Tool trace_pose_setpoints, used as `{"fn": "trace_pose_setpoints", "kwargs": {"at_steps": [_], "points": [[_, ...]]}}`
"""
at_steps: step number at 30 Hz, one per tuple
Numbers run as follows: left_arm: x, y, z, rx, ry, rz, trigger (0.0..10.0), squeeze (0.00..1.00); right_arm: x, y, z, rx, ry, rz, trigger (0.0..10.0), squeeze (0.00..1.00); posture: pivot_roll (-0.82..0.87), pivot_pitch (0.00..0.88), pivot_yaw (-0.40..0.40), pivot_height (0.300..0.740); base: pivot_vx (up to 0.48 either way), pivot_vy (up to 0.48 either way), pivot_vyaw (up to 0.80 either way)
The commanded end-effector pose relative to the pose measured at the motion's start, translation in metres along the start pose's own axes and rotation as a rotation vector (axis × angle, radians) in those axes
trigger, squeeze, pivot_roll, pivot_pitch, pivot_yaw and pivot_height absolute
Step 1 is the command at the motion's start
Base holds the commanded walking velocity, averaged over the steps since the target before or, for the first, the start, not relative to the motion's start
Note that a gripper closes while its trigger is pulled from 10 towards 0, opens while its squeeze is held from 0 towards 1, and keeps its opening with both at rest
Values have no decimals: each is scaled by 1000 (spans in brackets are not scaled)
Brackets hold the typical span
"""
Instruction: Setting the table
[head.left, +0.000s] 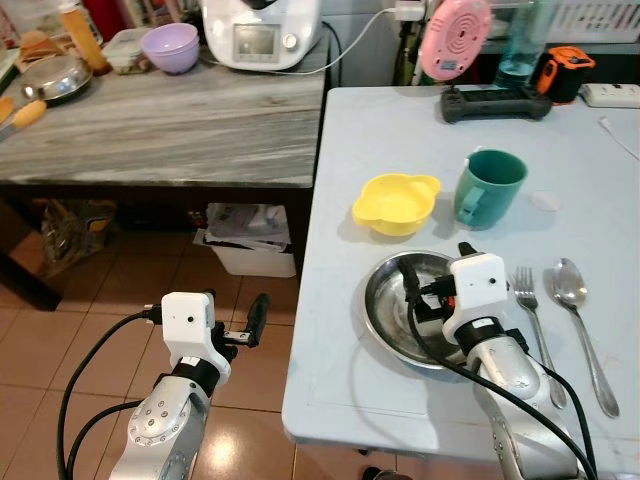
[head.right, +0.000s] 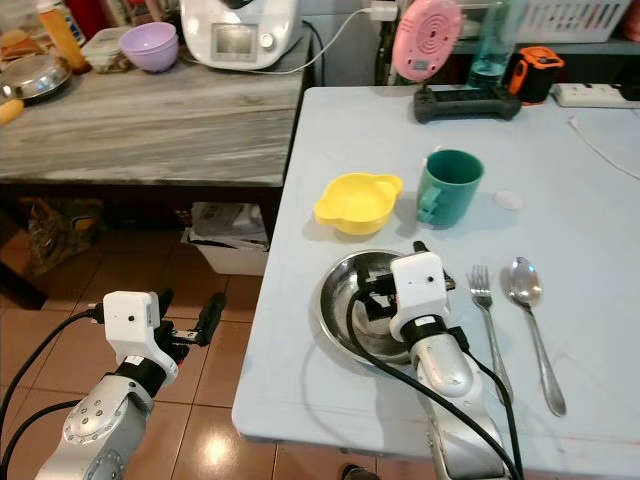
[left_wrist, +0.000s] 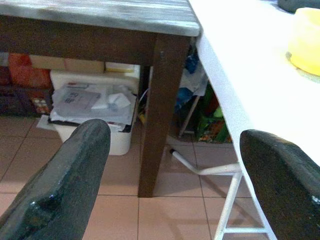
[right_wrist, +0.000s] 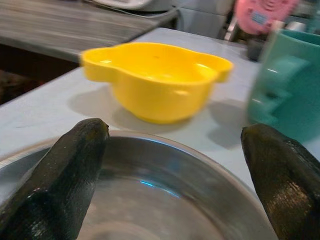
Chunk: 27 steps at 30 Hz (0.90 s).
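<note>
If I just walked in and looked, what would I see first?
Probably the bright yellow bowl on the pale blue table, right beside a green mug. In front of them sits a shiny metal plate with the robot's right hand open just over it, and a fork and spoon lying to its right. The left hand hangs open off the table's edge, above the tiled floor.

Right end effector (right_wrist: 172, 165) fingers spread; left end effector (left_wrist: 175, 175) spread, held low
</note>
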<state>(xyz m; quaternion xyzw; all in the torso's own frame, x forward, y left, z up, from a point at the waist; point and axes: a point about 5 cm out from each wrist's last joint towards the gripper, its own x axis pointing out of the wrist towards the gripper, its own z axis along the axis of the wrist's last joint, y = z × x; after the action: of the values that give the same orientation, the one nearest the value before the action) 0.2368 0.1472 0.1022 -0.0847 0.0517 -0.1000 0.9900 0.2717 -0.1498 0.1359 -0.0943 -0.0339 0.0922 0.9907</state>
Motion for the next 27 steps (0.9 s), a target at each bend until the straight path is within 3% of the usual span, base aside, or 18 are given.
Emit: {"fn": "trace_pose_setpoints", "kwargs": {"at_steps": [1, 9, 27], "points": [[-2, 2, 4, 5, -8, 7, 10000, 0, -1, 0, 8, -13, -40, 2, 10000, 0, -103, 126, 84, 740, 0, 0, 0], [-1, 0, 6, -9, -12, -8, 10000, 0, 0, 0, 9, -20, -45, 1, 10000, 0, -104, 125, 83, 740, 0, -91, 0], [0, -1, 9, -15, -18, -10, 10000, 0, 1, 1, 18, -29, -74, 6, 10000, 0, -108, 124, 83, 740, 0, -322, 0]]}}
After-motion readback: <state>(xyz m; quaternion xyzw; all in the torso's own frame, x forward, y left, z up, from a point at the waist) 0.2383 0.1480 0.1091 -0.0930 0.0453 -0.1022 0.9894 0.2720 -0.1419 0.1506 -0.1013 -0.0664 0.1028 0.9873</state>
